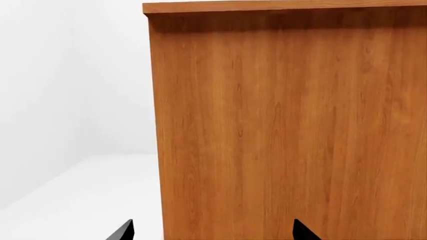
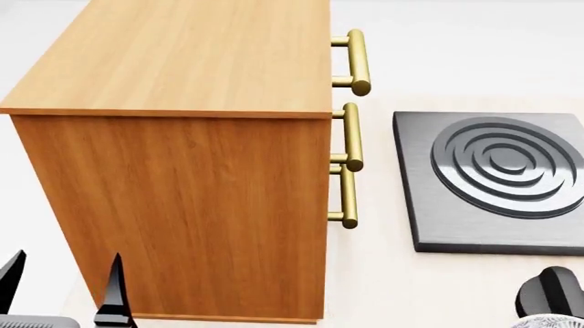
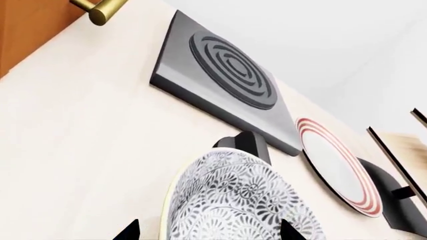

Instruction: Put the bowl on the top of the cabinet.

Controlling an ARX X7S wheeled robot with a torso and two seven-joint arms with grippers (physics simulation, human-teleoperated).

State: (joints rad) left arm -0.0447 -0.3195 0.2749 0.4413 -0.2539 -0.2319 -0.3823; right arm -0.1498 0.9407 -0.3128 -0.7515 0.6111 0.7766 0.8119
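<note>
The bowl [image 3: 233, 200], white with a dense black floral pattern, fills the near part of the right wrist view. Only a sliver of its rim [image 2: 550, 321] shows at the bottom right of the head view. My right gripper [image 3: 208, 231] is open, its two dark fingertips standing wide to either side of the bowl's wall. The orange-brown cabinet [image 2: 182, 198] stands at the left, its lighter top [image 2: 191, 55] bare and its brass handles [image 2: 351, 137] on the right-hand face. My left gripper [image 2: 64, 273] is open and empty, facing the cabinet's side wall [image 1: 287, 130].
A grey square slab with raised rings [image 2: 497, 178] lies right of the cabinet. A black rounded object [image 3: 243, 142] sits just beyond the bowl. Farther along, a white plate with red rings [image 3: 337, 167] lies flat beside a black object [image 3: 393, 200].
</note>
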